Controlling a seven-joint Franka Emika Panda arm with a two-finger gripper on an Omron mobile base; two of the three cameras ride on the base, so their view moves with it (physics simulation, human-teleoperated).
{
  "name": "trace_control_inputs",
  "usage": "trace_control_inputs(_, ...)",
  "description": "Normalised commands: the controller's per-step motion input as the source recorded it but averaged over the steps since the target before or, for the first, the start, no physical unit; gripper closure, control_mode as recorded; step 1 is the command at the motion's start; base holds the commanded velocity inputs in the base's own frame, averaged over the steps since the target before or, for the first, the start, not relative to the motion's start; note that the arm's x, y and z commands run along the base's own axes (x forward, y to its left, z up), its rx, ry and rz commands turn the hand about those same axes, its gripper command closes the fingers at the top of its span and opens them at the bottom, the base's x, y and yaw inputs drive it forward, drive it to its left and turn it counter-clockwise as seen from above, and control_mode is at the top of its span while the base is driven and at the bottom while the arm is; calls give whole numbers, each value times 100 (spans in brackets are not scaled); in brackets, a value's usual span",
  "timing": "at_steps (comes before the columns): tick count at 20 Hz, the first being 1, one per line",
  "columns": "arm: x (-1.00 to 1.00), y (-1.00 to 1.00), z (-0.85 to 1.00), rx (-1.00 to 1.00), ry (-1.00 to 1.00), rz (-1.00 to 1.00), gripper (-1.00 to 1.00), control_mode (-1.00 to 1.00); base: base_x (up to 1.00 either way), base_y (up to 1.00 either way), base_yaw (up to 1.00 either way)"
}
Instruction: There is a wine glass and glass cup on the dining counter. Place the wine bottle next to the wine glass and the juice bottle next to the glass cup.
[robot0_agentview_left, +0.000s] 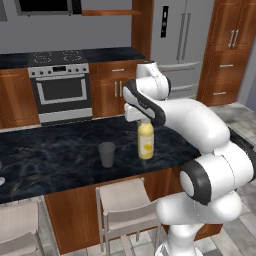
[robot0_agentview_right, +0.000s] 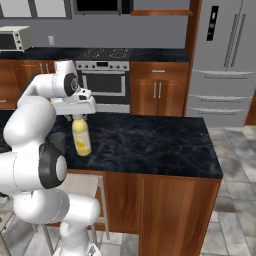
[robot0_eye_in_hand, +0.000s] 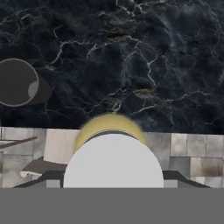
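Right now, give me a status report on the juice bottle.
Gripper directly over juice bottle, at its cap; grip not clear. Bottle upright on dining counter, beside glass cup, apart. Nothing in the way.

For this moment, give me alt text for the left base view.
The juice bottle stands upright on the dining counter, right of the glass cup and apart from it. The gripper is over its cap.

I see the juice bottle (robot0_agentview_left: 145, 141) standing upright on the desk (robot0_agentview_left: 50, 160), with the glass cup (robot0_agentview_left: 106, 154) just to its left, near but apart. A stool (robot0_agentview_left: 122, 200) sits before the desk's front edge, and the oven (robot0_agentview_left: 62, 92) stands behind it.
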Motion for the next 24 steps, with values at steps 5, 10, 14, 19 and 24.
trace_control_inputs(5,15,11,-14,3,-11,0,100,-100,0,0,0)
trace_control_inputs(10,20,2,-17,6,-10,0,100,-100,0,0,0)
trace_control_inputs(14,17,4,-14,8,-4,0,100,-100,0,0,0)
trace_control_inputs(19,17,14,-13,5,0,0,100,-100,0,0,0)
trace_control_inputs(24,13,24,-16,0,0,0,100,-100,0,0,0)
